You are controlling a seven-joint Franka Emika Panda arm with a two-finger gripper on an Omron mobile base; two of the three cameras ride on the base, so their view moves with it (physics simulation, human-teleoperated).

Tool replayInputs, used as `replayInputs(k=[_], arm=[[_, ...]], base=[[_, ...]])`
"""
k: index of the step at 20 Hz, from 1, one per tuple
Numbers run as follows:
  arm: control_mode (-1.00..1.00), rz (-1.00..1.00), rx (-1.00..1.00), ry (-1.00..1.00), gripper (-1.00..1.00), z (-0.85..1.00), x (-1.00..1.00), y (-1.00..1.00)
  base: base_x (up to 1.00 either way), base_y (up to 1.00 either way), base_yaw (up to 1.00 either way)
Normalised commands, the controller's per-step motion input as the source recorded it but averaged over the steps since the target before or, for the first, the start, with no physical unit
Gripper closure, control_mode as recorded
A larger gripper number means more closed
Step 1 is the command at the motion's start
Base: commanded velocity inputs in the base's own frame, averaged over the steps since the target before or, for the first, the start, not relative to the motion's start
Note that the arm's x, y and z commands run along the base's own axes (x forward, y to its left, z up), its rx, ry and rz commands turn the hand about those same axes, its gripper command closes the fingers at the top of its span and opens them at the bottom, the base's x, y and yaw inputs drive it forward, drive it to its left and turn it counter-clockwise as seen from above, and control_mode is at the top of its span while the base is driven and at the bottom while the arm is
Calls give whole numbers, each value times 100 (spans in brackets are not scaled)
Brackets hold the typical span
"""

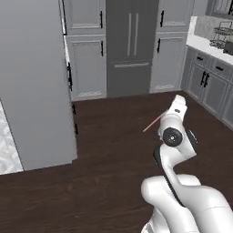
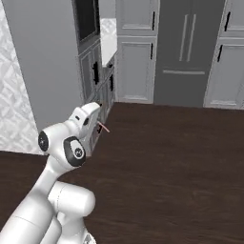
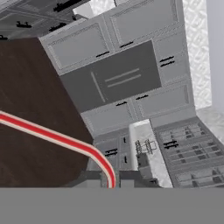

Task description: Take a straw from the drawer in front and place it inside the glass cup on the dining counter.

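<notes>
A dark wood floor (image 1: 109, 136) runs to the far wall, where a dark grey fridge (image 1: 131, 45) with two upright handles stands between light grey cabinets (image 1: 86, 66) with black handles. At the far right a white counter (image 1: 205, 45) carries a wire dish rack (image 1: 223, 36) above grey drawers (image 1: 211, 84). A tall grey panel (image 1: 32, 82) stands near on the left.

One straw (image 1: 154, 122), thin and pink-red, sticking out sideways from the hand over the dark wood floor (image 1: 109, 150); one gripper (image 3: 113, 178), fingers pinched on that straw; one dark double-door fridge (image 1: 131, 45) with two vertical bar handles; four grey cabinet doors around it in the left base view, two per side; one wire dish rack (image 1: 223, 37) at the counter's far right edge.
</notes>
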Motion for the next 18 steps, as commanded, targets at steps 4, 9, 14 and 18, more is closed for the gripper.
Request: replayInputs(k=[4, 9, 14, 18], arm=[[100, 0, 0, 0, 100, 0, 0, 0], [100, 0, 0, 0, 100, 0, 0, 0], [100, 0, 0, 0, 100, 0, 0, 0], [100, 0, 0, 0, 100, 0, 0, 0]], base=[[4, 55, 84], [1, 47, 88], [26, 19, 89], [66, 2, 84]])
